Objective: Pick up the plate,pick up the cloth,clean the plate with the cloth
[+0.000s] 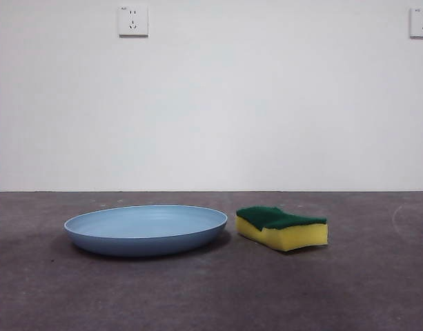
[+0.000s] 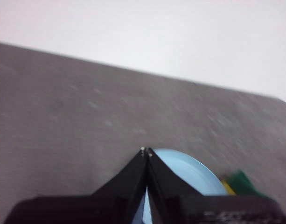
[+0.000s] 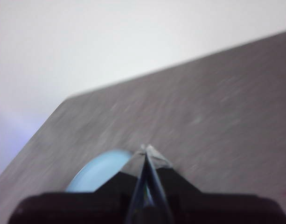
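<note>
Black jaws are pressed tip to tip on both arms, nothing held between them. Beyond the left gripper (image 2: 146, 150) the light-blue plate (image 2: 189, 175) is seen close ahead, with the cloth (image 2: 240, 181), a yellow sponge with a green face, just past its far rim. Past the right gripper (image 3: 146, 148) a large part of the plate is shown. Both arms are held high, out of the front view, where plate and sponge lie side by side, near but apart, on the grey table (image 1: 197, 296); the left arm is judged better placed for the plate.
</note>
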Robot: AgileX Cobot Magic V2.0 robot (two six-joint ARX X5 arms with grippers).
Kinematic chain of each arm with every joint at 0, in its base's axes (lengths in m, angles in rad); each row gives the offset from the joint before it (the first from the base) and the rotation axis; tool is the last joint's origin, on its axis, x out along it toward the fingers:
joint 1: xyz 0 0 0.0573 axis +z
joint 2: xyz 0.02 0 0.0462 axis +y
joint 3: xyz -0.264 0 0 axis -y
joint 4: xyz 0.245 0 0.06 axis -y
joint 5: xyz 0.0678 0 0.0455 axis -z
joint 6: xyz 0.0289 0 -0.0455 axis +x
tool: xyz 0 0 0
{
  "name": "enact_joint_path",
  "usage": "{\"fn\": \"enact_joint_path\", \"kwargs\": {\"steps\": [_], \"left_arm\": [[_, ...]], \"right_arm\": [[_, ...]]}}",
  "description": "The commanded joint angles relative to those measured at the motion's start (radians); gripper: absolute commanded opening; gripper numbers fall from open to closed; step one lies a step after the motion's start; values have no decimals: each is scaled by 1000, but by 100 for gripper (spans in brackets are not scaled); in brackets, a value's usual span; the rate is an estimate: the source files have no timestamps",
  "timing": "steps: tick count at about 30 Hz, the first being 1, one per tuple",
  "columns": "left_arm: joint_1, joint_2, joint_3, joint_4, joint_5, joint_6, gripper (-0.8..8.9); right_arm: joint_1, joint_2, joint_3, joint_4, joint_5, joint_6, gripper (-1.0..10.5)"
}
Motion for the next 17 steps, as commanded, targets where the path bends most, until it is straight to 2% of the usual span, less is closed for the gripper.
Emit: {"fn": "enact_joint_path", "kwargs": {"steps": [1, 4, 7, 9, 10, 12, 13, 14, 17], "left_arm": [[2, 104, 61, -46, 98, 46, -5], [2, 209, 127, -114, 152, 70, -4], [2, 294, 173, -166, 163, 89, 0], [2, 340, 190, -178, 181, 96, 27], [2, 354, 190, -173, 189, 96, 91], [2, 382, 190, -164, 196, 95, 313], [2, 393, 190, -163, 195, 95, 388], [2, 405, 190, -157, 195, 95, 410], [-1, 447, 190, -118, 196, 95, 409]], "right_arm": [[-2, 130, 97, -77, -127, -73, -1], [-2, 248, 188, -171, -205, -144, 1], [-1, 349, 261, -254, -227, -198, 7], [-2, 396, 287, -275, -227, -208, 70], [-1, 409, 290, -274, -227, -207, 133], [-1, 431, 292, -272, -222, -206, 326], [-1, 437, 292, -273, -222, -206, 395], [-1, 444, 292, -274, -222, -206, 475], [2, 448, 292, -272, -222, -206, 497]]}}
